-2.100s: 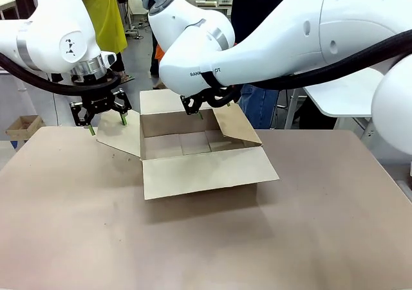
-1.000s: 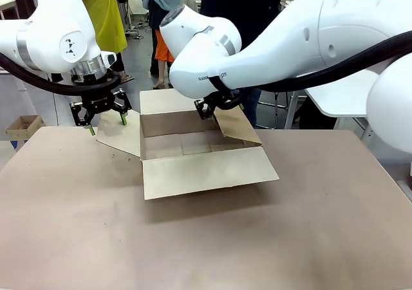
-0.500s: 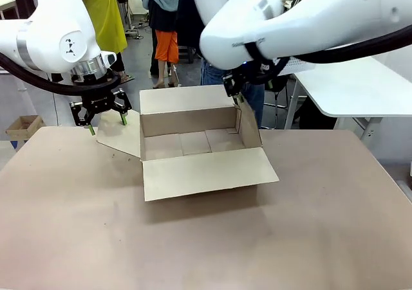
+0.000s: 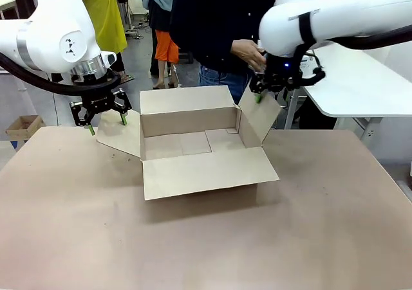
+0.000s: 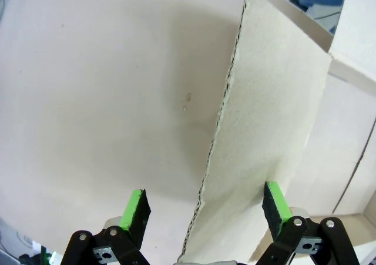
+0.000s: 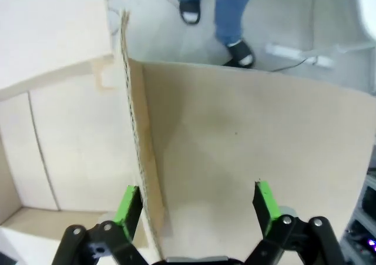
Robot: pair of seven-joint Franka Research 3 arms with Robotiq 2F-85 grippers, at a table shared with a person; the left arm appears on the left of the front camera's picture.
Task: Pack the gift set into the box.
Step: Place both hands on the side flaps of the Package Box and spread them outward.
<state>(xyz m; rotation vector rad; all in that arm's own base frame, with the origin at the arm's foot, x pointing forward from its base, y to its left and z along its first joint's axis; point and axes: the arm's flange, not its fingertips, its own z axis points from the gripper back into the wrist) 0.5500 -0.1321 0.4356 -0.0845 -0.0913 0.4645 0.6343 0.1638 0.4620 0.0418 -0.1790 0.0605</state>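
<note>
Brown corrugated cardboard box [image 4: 187,120] sits open, centre of brown table [image 4: 322,226]. Left gripper [image 4: 107,124] spread wide, straddling left flap [image 4: 121,139] edge. Right gripper [image 4: 267,98] also spread, straddling raised right flap [image 4: 259,119]. Person's hand [image 4: 248,52] near right gripper, far side

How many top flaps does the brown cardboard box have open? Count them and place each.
4. On the brown corrugated cardboard box: near flap lying toward the camera, left flap splayed outward, far flap leaning back, right flap tilted outward. None seems hidden.
</note>
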